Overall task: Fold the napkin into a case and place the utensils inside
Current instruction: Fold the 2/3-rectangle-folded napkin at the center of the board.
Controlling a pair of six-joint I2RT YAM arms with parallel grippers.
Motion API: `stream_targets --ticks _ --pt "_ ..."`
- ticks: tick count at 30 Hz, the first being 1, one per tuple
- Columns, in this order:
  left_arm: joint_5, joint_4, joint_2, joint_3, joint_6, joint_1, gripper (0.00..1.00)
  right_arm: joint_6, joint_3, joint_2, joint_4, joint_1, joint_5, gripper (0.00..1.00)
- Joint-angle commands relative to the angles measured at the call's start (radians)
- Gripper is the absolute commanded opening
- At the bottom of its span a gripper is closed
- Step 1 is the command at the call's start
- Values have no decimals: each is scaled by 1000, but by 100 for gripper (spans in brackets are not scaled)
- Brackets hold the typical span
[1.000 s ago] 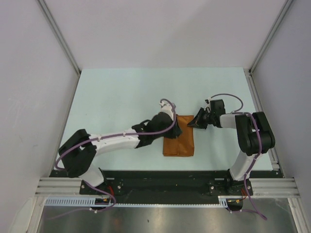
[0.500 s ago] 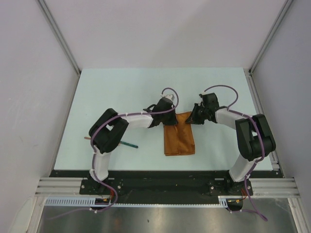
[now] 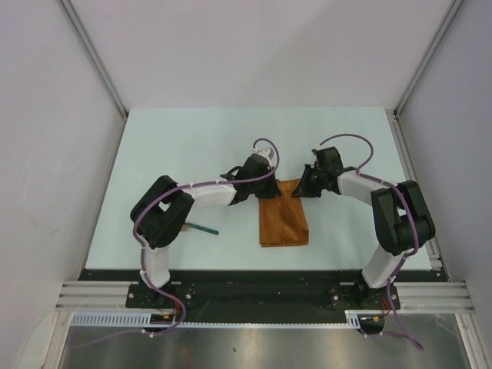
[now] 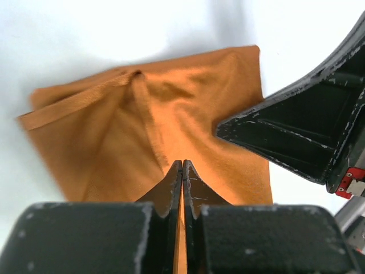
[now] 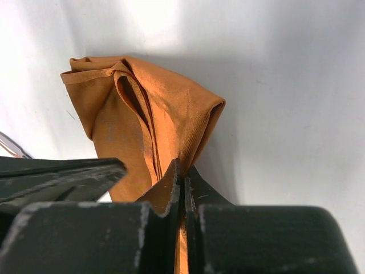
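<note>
The rust-orange napkin lies folded as a narrow strip in the middle of the table, its far end lifted and bunched. My left gripper is shut on a fold near the middle of the strip's far end, with cloth running between its fingertips. My right gripper is shut on the far right corner, and folds of the napkin hang from its tips. The napkin spreads out below the left jaws. One utensil with a dark teal handle lies on the table left of the napkin, partly under the left arm.
The right gripper's black finger shows close at the right of the left wrist view. The left gripper's finger shows at the lower left of the right wrist view. White walls and metal rails border the pale table.
The left arm has drawn back and bent its elbow, uncovering the teal utensil. Its gripper has shut on a fold near the middle of the napkin's far end. The right gripper has shifted slightly left, still holding its corner.
</note>
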Motion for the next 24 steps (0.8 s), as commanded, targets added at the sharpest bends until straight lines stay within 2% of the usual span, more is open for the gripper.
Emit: stream_targets --ticks 1,7,13,20,24 --pt "-100 -54 -70 -18 38 12 4 0 34 -11 -8 8 18 0" --pt "-77 -57 26 28 40 19 1 7 71 -20 -41 27 34 0" --pt "-54 -6 91 28 17 19 0 97 149 6 -150 111 178 0" --pt "-36 45 66 -10 8 21 0 287 209 53 -199 228 366 0" --pt "-16 64 31 -44 8 24 0 379 220 98 -189 248 361 0"
